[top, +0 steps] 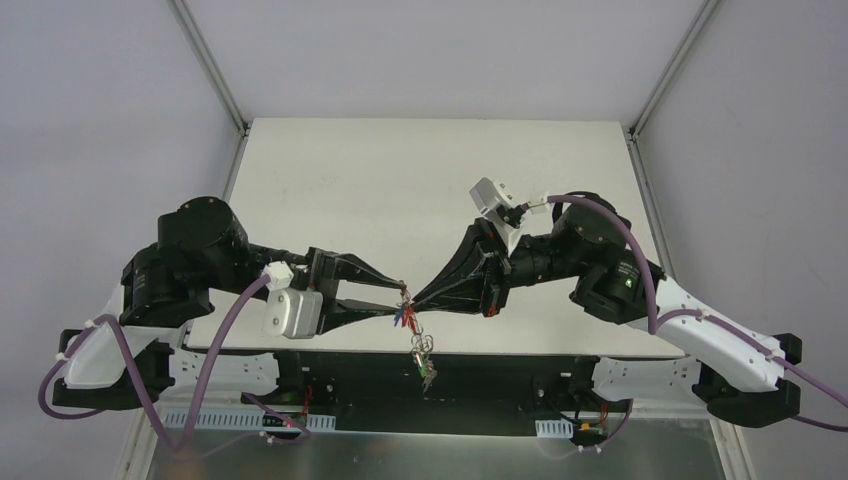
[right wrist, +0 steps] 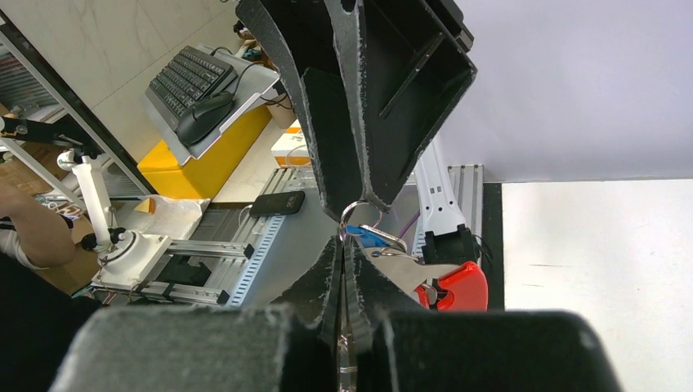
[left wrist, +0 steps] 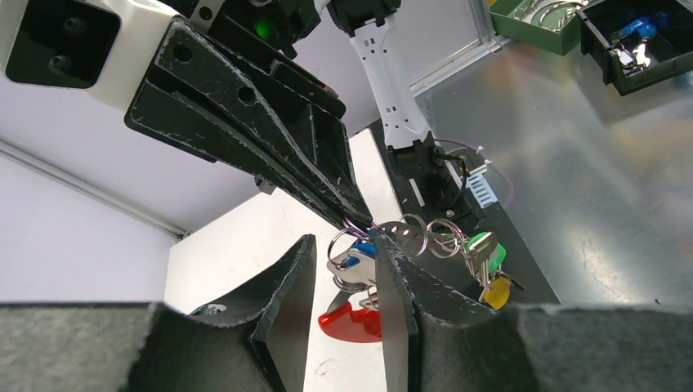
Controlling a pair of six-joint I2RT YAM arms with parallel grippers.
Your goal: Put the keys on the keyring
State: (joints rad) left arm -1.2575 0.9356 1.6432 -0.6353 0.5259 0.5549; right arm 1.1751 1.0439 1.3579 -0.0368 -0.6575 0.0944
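White tabletop (top: 420, 180), grey walls (top: 100, 100); right end effector (right wrist: 344, 245) pinches the keyring (left wrist: 351, 320), left end effector (left wrist: 345, 245) slightly open around it.

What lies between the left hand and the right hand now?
The keyring, its red clip hanging below the tips; clearest in the left wrist view.

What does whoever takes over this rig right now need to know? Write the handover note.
Right gripper: shut on a silver ring of the keyring, which hangs in the air between the arms.
Left gripper: jaws partly apart at that same ring; grip unclear.
Keys: the green-headed key and yellow-headed key hang off the chain; the blue key sits by the pinched ring.
Done: bunch lifted, two keys apparently on.
Left: cannot tell whether the blue key is threaded; check and finish it.
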